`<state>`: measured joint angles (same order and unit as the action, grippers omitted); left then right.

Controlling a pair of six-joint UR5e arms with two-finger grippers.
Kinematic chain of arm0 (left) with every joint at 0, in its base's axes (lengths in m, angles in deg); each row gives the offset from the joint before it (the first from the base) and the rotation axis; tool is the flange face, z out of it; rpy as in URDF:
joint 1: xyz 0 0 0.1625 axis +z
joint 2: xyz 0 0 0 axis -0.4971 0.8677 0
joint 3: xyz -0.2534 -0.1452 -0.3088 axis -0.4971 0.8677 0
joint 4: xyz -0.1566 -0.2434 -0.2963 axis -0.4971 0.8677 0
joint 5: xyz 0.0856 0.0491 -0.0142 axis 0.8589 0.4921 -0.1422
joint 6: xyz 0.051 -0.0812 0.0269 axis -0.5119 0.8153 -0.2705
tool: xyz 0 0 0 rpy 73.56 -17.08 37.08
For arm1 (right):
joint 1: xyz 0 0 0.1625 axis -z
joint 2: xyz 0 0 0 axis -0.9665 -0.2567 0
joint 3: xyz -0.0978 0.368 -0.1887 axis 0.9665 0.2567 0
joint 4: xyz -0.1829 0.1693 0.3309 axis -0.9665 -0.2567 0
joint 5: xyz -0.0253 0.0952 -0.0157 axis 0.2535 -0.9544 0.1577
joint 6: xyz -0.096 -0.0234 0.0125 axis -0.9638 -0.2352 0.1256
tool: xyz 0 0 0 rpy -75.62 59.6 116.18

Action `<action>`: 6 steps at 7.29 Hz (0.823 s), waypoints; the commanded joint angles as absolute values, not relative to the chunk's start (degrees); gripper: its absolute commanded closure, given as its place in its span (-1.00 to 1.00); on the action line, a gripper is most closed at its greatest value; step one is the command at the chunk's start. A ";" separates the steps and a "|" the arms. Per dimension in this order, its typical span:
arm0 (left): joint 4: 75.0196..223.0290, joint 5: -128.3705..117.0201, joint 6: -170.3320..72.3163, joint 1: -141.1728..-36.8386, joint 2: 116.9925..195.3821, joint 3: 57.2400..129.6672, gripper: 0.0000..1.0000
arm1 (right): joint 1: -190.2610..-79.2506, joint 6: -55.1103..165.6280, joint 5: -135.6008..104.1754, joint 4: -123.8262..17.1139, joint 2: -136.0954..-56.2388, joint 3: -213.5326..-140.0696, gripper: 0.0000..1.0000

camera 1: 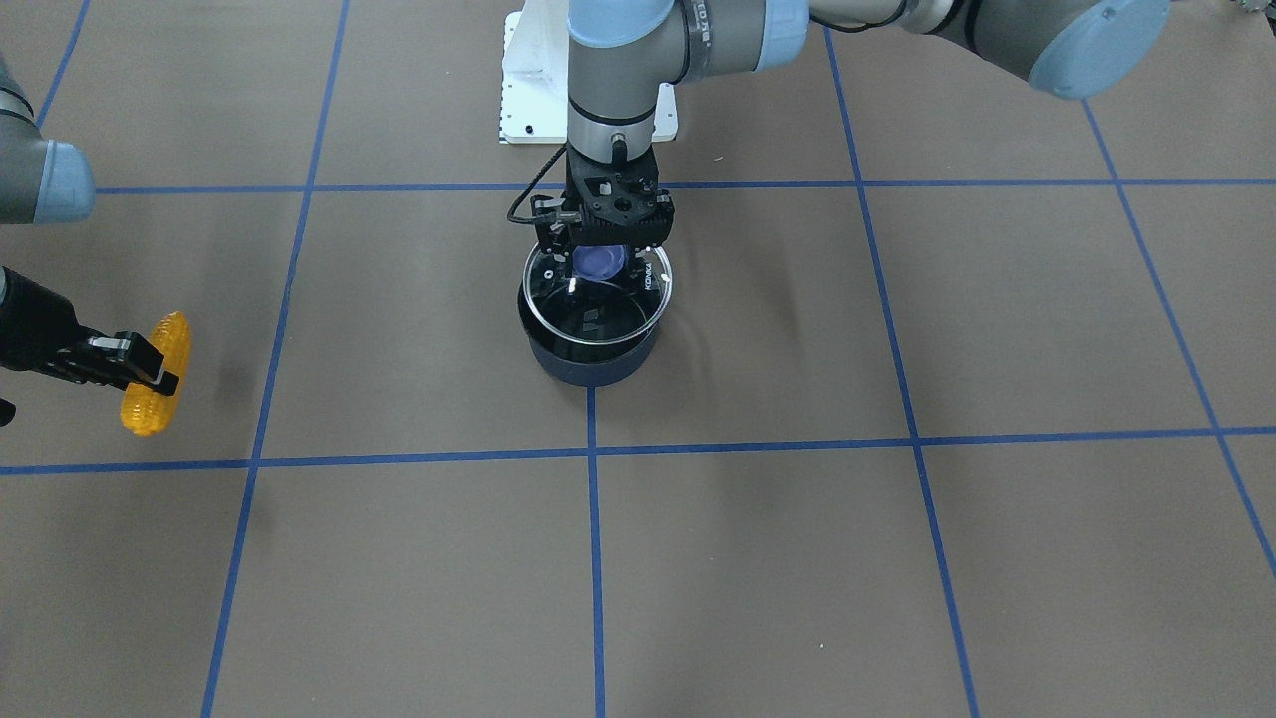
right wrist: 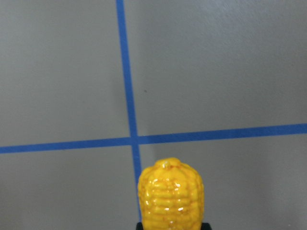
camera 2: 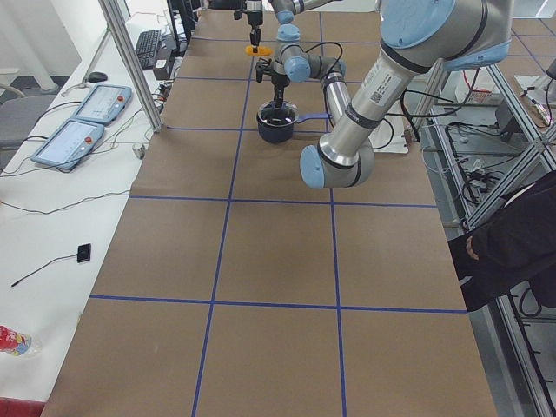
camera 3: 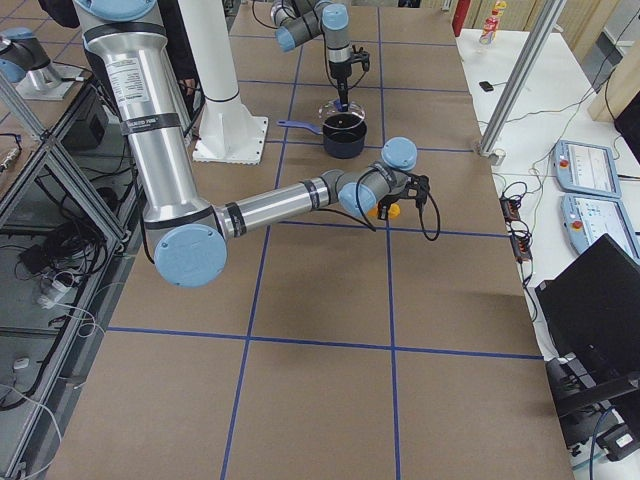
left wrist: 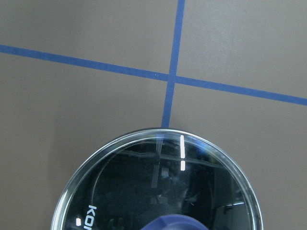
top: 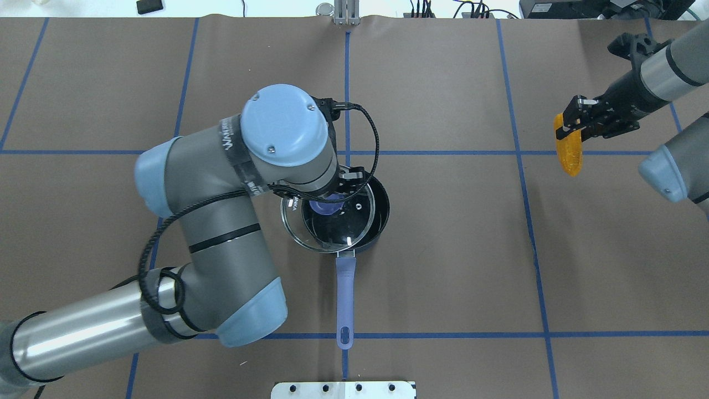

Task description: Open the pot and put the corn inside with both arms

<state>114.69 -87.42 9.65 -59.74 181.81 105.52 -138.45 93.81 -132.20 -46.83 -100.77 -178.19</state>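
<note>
— What carries the scene?
— A brown worktop (top: 454, 266), gridded with blue tape lines (top: 443, 152).
— And on it?
— A dark navy saucepan (camera 1: 588, 364) stands on one line, its lavender handle (top: 344, 293) along the tape toward the white base plate (top: 343, 389) at the robot's edge.

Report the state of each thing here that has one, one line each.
pot, upright on the table, uncovered, no corn in it
lid, lifted off the pot, hanging just above it
corn, gripped and held off the table, far from the pot
left gripper, jaws shut on the lid
right gripper, jaws shut on the corn
</note>
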 commanded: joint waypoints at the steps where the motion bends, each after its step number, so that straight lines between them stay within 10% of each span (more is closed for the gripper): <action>1: 114.48 -89.95 1.96 -62.67 174.50 111.89 -0.11 | -136.06 104.95 -130.69 -52.10 -93.63 -180.92 0.36; 6: 130.90 -95.92 -13.69 -72.24 154.38 113.32 -0.07 | -117.96 126.96 -114.10 -52.28 -84.91 -184.88 0.37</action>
